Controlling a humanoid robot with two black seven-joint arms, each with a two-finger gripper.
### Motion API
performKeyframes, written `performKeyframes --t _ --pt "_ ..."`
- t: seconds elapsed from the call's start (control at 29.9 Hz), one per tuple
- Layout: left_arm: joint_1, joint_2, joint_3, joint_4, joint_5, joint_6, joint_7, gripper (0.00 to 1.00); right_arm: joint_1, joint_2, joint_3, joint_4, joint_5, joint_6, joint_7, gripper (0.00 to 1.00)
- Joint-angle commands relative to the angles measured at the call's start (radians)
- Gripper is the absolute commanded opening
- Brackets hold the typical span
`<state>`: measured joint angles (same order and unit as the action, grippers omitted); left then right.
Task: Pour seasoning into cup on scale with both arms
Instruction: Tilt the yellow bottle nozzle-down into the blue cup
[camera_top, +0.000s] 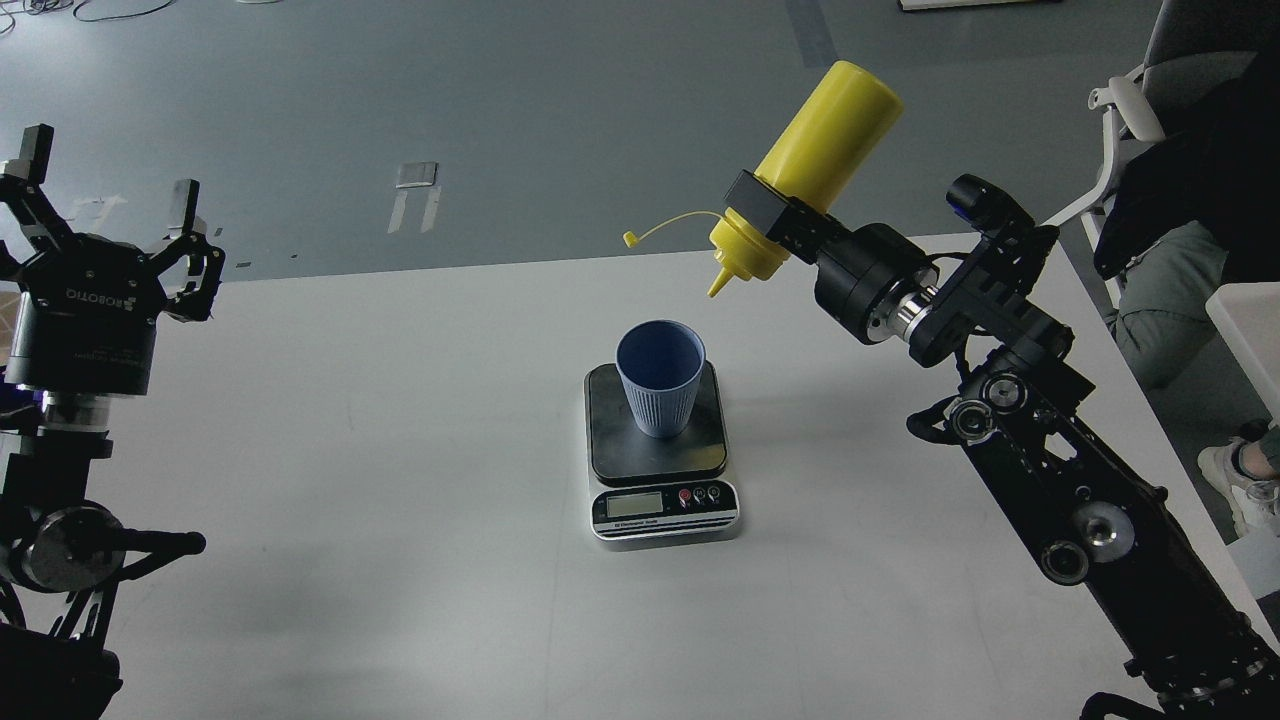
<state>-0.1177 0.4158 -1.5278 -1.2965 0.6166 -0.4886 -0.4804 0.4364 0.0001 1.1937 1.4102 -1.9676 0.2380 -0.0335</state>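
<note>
Seasoning bottle (815, 165) in right end effector (775, 215), nozzle-down above cup (660, 378).

Scale (664, 504) display digits too small to read; bottle (815, 160) middle hidden inside right claw (770, 215).

One table (400, 560) carries the things. On it stands one scale (660, 455), whose silver front shows one display and three small round buttons, one of them red. One cup (660, 385), light blue and ribbed, stands on the scale's platform. There is one yellow seasoning bottle (800, 175), with one cap, one nozzle and one thin tether. Two black robot arms are in view, each ending in one gripper: the left gripper (110, 200) and the right gripper (775, 215), two in all.
</note>
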Motion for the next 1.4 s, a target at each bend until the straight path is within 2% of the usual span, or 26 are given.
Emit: performKeyframes --t 0.0,0.1,0.2,0.43,0.77,1.2,1.37 --pt "0.001 0.001 -0.003 0.0 0.0 0.0 -0.001 0.99 0.011 0.0 -0.034 -0.002 -0.059 -0.034 0.027 0.0" --pt "0.0 0.001 -0.003 0.0 0.0 0.0 -0.001 0.99 0.011 0.0 -0.055 -0.002 -0.1 -0.045 0.052 0.0" --pt "0.0 0.001 -0.005 0.0 -0.001 0.0 -0.003 0.99 0.007 0.0 -0.085 -0.01 -0.212 -0.091 0.107 0.0" --pt "0.0 0.001 -0.023 0.0 -0.001 0.0 -0.003 0.99 0.01 0.0 -0.126 -0.03 -0.214 -0.186 0.138 0.0" --pt "0.0 0.001 -0.028 0.0 -0.001 0.0 -0.003 0.99 -0.016 0.0 -0.197 -0.051 -0.214 -0.243 0.196 0.0" --pt "0.0 0.001 -0.029 0.0 -0.001 0.0 -0.003 0.99 -0.008 -0.015 -0.203 -0.066 -0.214 -0.287 0.219 0.0" --pt "0.0 0.001 -0.028 0.0 -0.001 0.0 -0.001 0.99 0.002 0.0 -0.08 -0.073 -0.214 -0.266 0.201 0.0"
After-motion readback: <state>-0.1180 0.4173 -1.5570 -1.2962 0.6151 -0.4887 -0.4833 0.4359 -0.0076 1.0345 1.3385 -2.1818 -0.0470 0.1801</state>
